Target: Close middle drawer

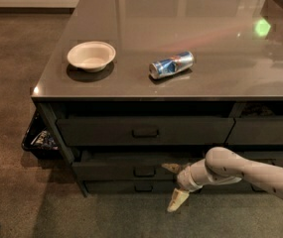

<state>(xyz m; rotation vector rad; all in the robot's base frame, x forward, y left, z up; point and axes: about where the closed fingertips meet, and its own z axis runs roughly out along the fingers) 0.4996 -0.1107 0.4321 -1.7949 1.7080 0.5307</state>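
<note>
bowl left of can on counter; jaws before middle drawer, right of its handle

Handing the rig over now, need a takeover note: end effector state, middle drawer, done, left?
End effector: open, fingers spread, low in front of the cabinet, just right of the middle drawer's handle, upper finger at the drawer front.
Middle drawer: sticks out slightly past the top drawer, not shut.
Done: end effector is at the drawer front.
Left: push the drawer in until flush.
White bowl and drink can on the countertop are not involved.
</note>
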